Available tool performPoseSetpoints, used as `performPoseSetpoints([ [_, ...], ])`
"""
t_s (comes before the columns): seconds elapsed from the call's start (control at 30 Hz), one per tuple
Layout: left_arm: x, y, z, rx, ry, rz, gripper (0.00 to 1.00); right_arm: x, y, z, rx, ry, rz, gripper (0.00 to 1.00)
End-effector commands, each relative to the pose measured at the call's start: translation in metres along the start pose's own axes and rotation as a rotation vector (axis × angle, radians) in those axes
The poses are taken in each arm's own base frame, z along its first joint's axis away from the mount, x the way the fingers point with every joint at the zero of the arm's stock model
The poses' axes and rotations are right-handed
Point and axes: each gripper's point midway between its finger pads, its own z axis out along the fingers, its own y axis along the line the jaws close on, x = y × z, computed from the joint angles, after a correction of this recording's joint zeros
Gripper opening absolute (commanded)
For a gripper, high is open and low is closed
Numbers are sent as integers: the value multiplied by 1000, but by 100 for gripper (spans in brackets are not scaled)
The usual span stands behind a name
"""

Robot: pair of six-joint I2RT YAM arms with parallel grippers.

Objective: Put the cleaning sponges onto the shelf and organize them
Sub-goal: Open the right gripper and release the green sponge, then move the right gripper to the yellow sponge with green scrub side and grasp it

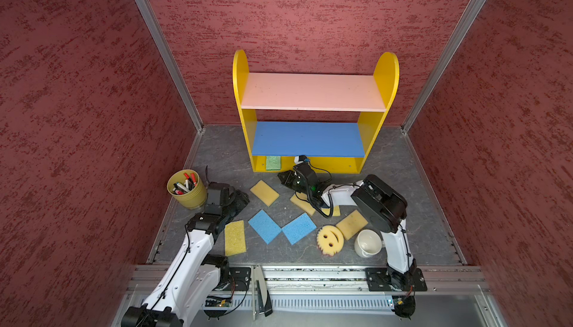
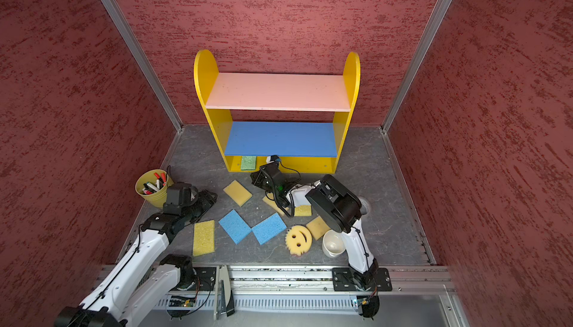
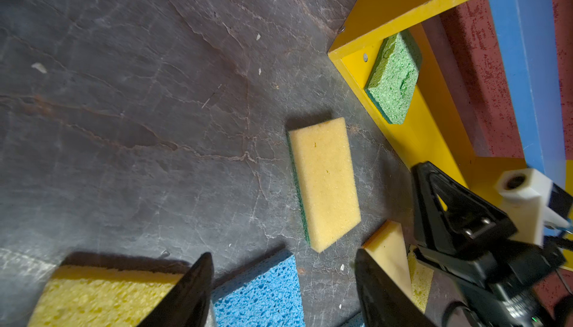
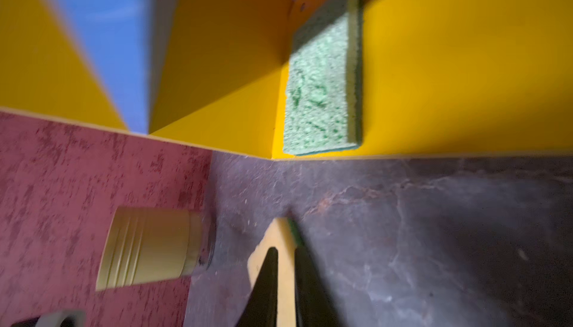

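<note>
The green sponge [image 1: 273,163] is lying at the left end of the yellow base of the shelf [image 1: 379,74], half hidden under the blue board [image 1: 307,139] in both top views; the wrist views are showing it whole. Only they are revealing the jaws: right gripper [image 4: 285,249] barely parted, empty; left gripper [image 3: 282,252] gaping, empty.

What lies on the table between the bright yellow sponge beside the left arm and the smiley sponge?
A blue sponge and a second blue sponge lie flat, side by side. Both top views show this.
</note>
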Motion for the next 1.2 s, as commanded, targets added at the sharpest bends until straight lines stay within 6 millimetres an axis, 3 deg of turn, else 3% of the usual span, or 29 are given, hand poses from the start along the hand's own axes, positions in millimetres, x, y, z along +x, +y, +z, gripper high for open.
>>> performPoseSetpoints([
  [0.0, -5, 0, -4, -9, -19, 12, 71, 11, 12, -23, -36, 57, -32, 17],
  [0.2, -4, 2, -2, -5, -19, 10, 72, 37, -12, -60, 64, 171, -90, 20],
  [0.4, 0, 1, 7, -4, 15, 9, 72, 46, -24, -68, 215, 244, -304, 38],
  [0.5, 1, -1, 12, -1, 32, 8, 69, 56, -20, -59, 218, 303, -384, 46],
  [0.63, 2, -5, 20, 15, 54, 4, 66, 67, -18, -39, 223, 381, -446, 49],
  [0.8, 6, -4, 32, 12, 77, -12, 65, 69, -13, -18, 208, 390, -475, 53],
  [1.17, 15, -5, 61, 0, 121, -20, 61, 84, -26, 10, 203, 441, -468, 54],
])
